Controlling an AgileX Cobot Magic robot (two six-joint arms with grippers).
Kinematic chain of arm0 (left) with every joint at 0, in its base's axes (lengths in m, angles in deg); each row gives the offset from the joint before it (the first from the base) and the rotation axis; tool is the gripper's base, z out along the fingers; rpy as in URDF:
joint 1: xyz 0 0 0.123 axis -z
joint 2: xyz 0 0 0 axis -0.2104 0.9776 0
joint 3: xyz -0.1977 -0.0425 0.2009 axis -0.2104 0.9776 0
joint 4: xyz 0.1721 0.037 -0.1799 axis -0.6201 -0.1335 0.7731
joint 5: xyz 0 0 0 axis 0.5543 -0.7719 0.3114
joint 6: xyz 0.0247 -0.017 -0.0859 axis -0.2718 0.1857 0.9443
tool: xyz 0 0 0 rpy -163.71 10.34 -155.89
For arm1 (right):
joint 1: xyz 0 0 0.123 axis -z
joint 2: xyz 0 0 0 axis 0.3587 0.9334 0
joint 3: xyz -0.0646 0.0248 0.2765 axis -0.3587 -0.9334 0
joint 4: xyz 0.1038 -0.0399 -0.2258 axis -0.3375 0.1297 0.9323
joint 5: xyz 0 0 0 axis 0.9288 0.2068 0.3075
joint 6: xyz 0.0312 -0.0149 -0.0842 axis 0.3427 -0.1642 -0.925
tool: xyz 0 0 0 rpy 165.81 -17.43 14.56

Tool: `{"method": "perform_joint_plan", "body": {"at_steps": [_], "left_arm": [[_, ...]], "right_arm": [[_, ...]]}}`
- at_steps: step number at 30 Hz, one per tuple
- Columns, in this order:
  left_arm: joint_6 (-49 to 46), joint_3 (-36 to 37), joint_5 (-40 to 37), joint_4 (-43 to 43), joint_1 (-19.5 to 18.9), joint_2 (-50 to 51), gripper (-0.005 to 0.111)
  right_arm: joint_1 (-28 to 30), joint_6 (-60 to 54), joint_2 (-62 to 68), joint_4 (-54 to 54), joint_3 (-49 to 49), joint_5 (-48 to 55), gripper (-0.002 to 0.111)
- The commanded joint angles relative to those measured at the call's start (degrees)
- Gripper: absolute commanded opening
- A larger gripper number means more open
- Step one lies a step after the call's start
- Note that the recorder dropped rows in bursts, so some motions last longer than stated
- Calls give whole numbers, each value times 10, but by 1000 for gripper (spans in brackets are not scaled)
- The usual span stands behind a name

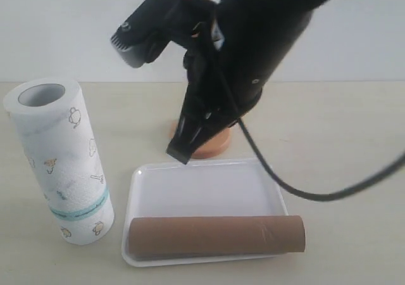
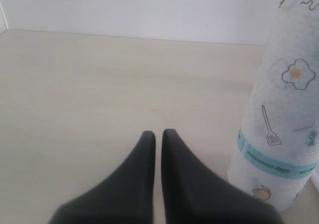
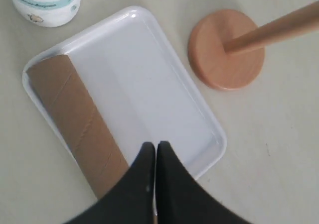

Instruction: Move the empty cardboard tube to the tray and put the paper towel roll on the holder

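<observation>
The brown cardboard tube [image 1: 215, 236] [image 3: 79, 124] lies along the near side of the white tray [image 1: 209, 187] [image 3: 144, 79], one end reaching past the rim. The paper towel roll [image 1: 60, 164] [image 2: 284, 114] [image 3: 45, 2] stands upright on the table left of the tray. Behind the tray is the wooden holder [image 1: 215, 147]; its disc base [image 3: 227, 50] and bare pole [image 3: 279, 27] show in the right wrist view. My right gripper [image 1: 180, 151] [image 3: 156, 145] hangs shut and empty above the tray. My left gripper [image 2: 158, 133] is shut, empty, low beside the roll.
The beige tabletop [image 1: 342, 145] runs back to a white wall [image 1: 63, 25]. The right arm's black body and a cable [image 1: 316, 195] cross above the holder and the tray's right side. The left arm does not show in the exterior view.
</observation>
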Motion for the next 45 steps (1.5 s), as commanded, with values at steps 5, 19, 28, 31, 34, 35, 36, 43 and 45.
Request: {"method": "perform_joint_plan", "body": {"at_steps": [5,19,28,31,34,35,36,43,45], "left_arm": [[0,2,2,6,-1,-2,4],[0,2,2,6,-1,-2,4],[0,2,2,6,-1,-2,4],[0,2,2,6,-1,-2,4],[0,2,2,6,-1,-2,4],[0,2,2,6,-1,-2,4],[0,2,2,6,-1,-2,4],[0,2,2,6,-1,-2,4],[0,2,2,6,-1,-2,4]], "right_arm": [[1,99,-182,41,-146,-51,0],[1,105,-287,37,-150,-33,0],[23,132,-391,32,-151,-63,0],[91,132,-433,4,-166,-132,0],[183,132,-484,-12,-220,-225,0],[214,133,-504,-19,-248,-255,0],[244,133,-526,-28,-278,-281,0],[416,136,-682,-94,-517,-423,0],[464,136,-731,-113,-588,-440,0]]}}
